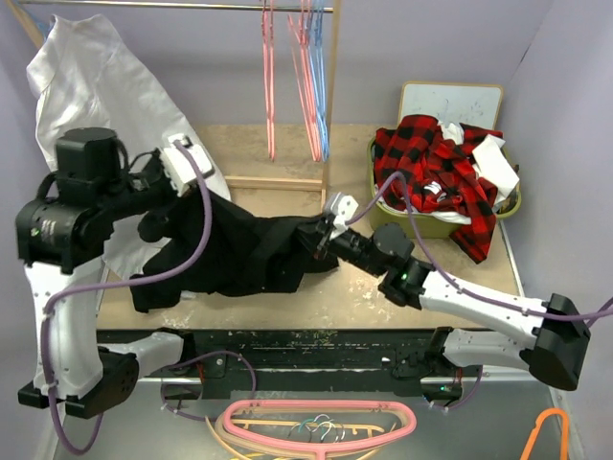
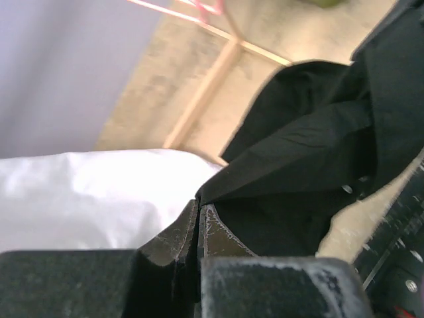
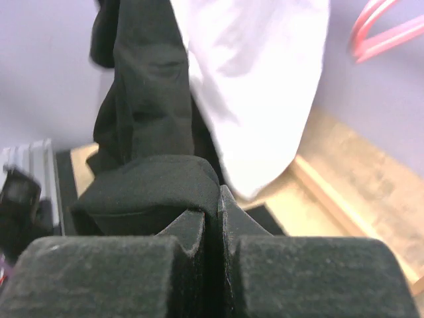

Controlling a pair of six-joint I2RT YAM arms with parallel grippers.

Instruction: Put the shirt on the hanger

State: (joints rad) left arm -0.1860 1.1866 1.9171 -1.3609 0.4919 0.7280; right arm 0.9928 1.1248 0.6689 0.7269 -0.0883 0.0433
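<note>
Although the shirt (image 1: 239, 254) is the item to be hung, it hangs slung low over the near half of the table (image 1: 383, 297), well apart from the hanger (image 1: 322, 105).

- Shirt: black and bunched, with its long axis running left to right and one end in each gripper.
- Hanger: light blue wire, hanging on the rail (image 1: 192, 8) at the far edge among the pink hangers (image 1: 269, 86). It lies beyond the shirt and up, slightly right of centre.
- Left gripper (image 1: 158, 228): the fingers (image 2: 179, 232) are pressed together with a fold of black fabric pinched between them, close beside the white cloth (image 1: 86, 86).
- Right gripper (image 1: 318, 235): the fingers (image 3: 192, 228) are likewise closed tight on black fabric at the shirt's right end.
- Nearer arm: the right gripper, by judgement, sits closer to the hanger, almost directly beneath it.
- Other: a plaid shirt (image 1: 431, 163) lies at far right, clear of both arms.
</note>
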